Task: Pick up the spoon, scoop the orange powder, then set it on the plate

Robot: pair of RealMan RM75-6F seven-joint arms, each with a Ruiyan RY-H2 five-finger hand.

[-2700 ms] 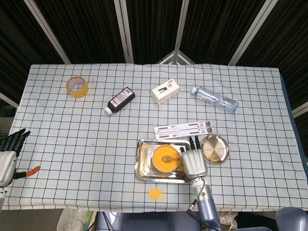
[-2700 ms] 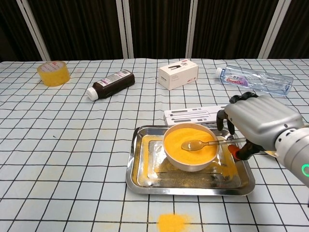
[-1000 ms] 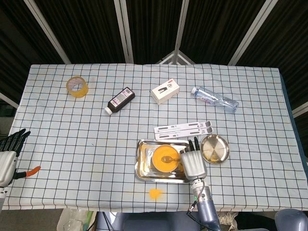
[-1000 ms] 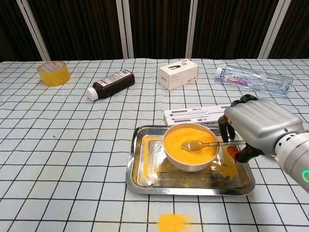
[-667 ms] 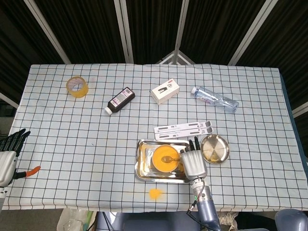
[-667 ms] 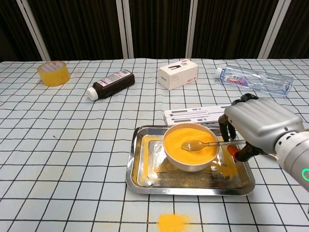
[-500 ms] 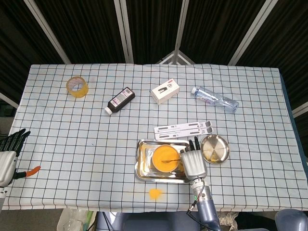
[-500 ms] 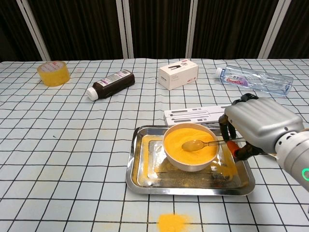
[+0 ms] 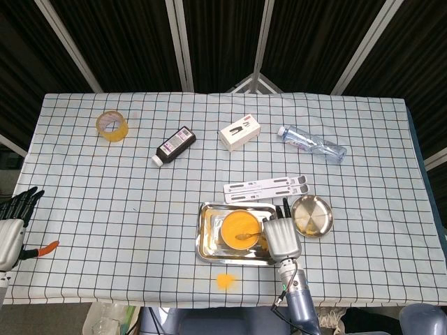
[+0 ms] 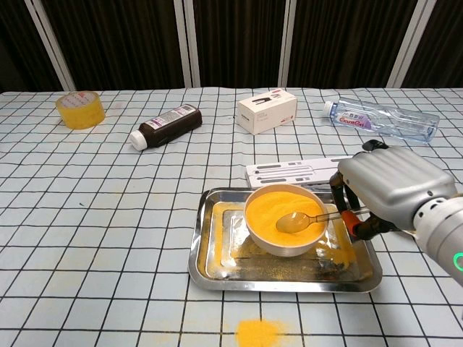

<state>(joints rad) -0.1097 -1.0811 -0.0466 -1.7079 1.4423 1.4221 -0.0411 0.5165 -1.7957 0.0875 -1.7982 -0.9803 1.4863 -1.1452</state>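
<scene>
- Head view: my right hand point(image 9: 281, 236) sits at lower centre of the frame, clasping the handle of the spoon point(image 9: 246, 236), whose scoop end lies over the orange powder point(image 9: 237, 227) in the bowl point(image 9: 241, 231).
- Head view: the bowl stands in a steel tray point(image 9: 207, 237); the plate point(image 9: 311, 216), round and metal, lies just right of the tray, close above-right of my hand.
- Head view: my left hand point(image 9: 12, 225) rests at the lower-left edge of the frame, fingers apart, holding nothing, well apart from the work. Its thumb has an orange-red tip.
- Head view: a patch of spilled powder point(image 9: 224, 280) lies below the tray, near the table's front edge.
- Chest view: the spoon point(image 10: 298, 221) is tilted into the powder point(image 10: 278, 207) at the bowl's right side; my right hand point(image 10: 383, 189) grips the handle at centre right.
- Chest view: risk, as I judge it: a heaped scoop tipped on lifting would shed powder over the tray wall point(image 10: 358, 278); the handle could also twist in my fingers.
- Chest view: room for moving: the path to the plate runs rightward, short and unobstructed; a flat white strip point(image 10: 288, 173) lies behind the tray, and the plate itself is hidden behind my hand here.
</scene>
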